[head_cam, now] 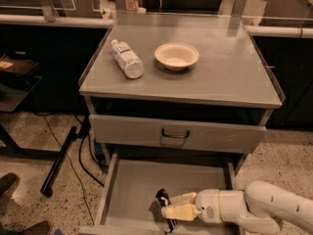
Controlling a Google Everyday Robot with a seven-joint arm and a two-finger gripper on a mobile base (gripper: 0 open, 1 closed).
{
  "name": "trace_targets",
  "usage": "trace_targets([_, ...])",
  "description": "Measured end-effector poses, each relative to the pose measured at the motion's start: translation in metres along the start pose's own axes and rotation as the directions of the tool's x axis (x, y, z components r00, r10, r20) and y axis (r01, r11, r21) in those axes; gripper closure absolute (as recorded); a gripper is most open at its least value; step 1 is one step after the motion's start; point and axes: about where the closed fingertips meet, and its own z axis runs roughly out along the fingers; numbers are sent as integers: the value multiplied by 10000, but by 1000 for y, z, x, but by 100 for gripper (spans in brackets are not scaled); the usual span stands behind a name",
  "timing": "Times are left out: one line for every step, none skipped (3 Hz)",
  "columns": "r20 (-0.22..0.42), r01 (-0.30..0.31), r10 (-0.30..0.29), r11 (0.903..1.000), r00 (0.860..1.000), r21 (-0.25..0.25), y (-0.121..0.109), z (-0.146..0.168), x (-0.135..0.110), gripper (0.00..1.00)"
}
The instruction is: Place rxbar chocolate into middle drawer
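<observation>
At the near edge, the robot's tool is sitting low inside the open middle drawer, coming in from the right on its white arm. The chocolate bar, in its black wrapper, is held between the tool's fingertips. It is close to the drawer's front edge and a little right of the middle. The tool is still gripping the bar.

The bar's long axis is running roughly front to back, across the line of the tool, and the bar appears tilted rather than flat on the grey floor. With the bar directly left of the tool and inside the drawer's walls, what probably remains is a release and a pull-back to the right, clear of the wrapper.

Above, a closed drawer front with a dark loop handle is overhanging the back of the open drawer. Farther off, on the worktop, a clear plastic bottle is lying on its side near a pale bowl.
</observation>
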Motion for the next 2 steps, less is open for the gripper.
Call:
trace_targets([422, -712, 694, 9965, 9967, 430, -35, -5, 8, 100])
trace_targets([786, -1475, 1409, 9853, 9869, 862, -71, -5, 21, 100])
